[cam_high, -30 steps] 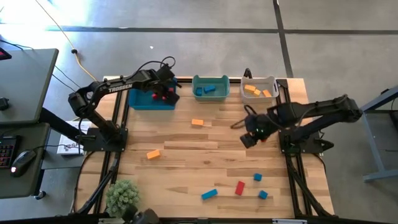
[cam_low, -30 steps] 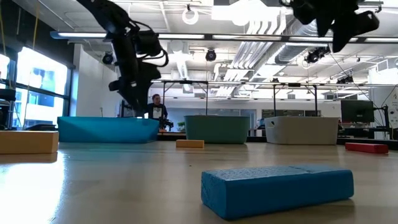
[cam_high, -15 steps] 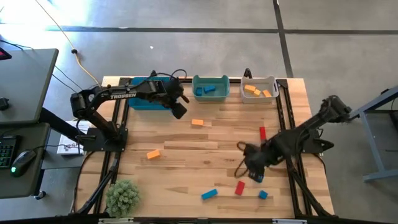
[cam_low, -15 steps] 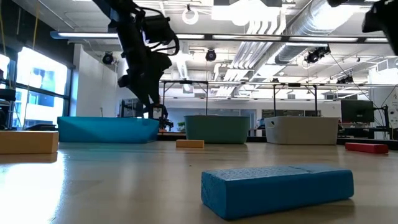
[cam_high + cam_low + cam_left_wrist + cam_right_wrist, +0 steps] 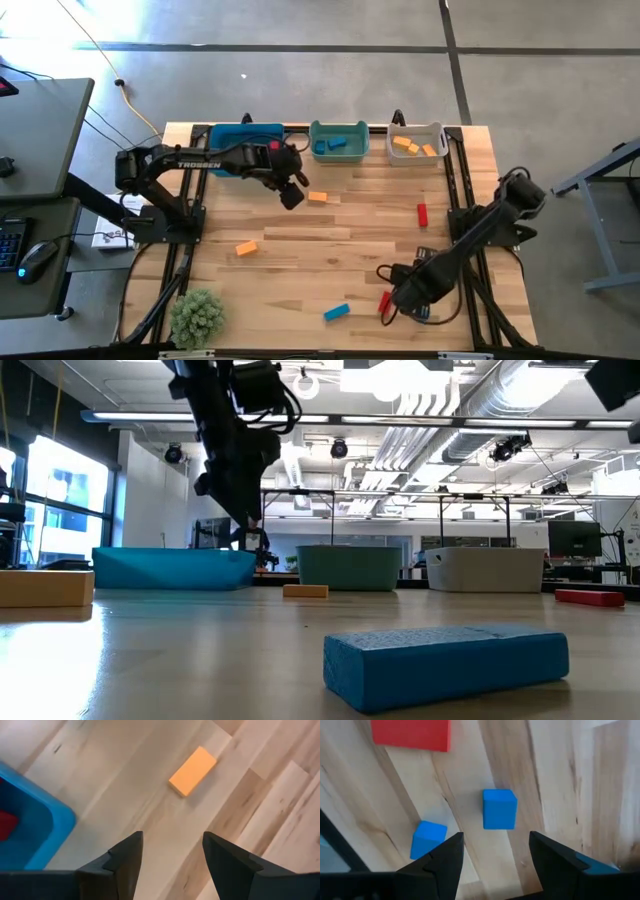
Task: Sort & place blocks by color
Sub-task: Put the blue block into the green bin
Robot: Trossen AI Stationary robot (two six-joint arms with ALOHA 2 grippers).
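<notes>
- A robotics lab in an open, industrial-style hall.
- Bare polished concrete floor [image 5: 330, 25] around a pale wooden slatted worktable [image 5: 330, 235].
- Exposed silver ceiling ducts [image 5: 440, 420] overhead.
- Black metal test frames [image 5: 480, 510] and a dark computer monitor [image 5: 575, 538] behind.

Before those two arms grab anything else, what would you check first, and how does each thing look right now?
1. Left gripper open and empty: ok.
2. Left gripper's likely target, an orange block, lies ahead of the fingers, alone on bare wood: ok.
3. Right gripper open and empty: ok.
4. A blue cube sits just ahead of the right gripper, between its fingers' line: ok.
5. A second blue cube and a red block lie nearby; whether a finger would bump them: cannot tell.
6. Teal bin already holding blue blocks, with room left: ok.
</notes>
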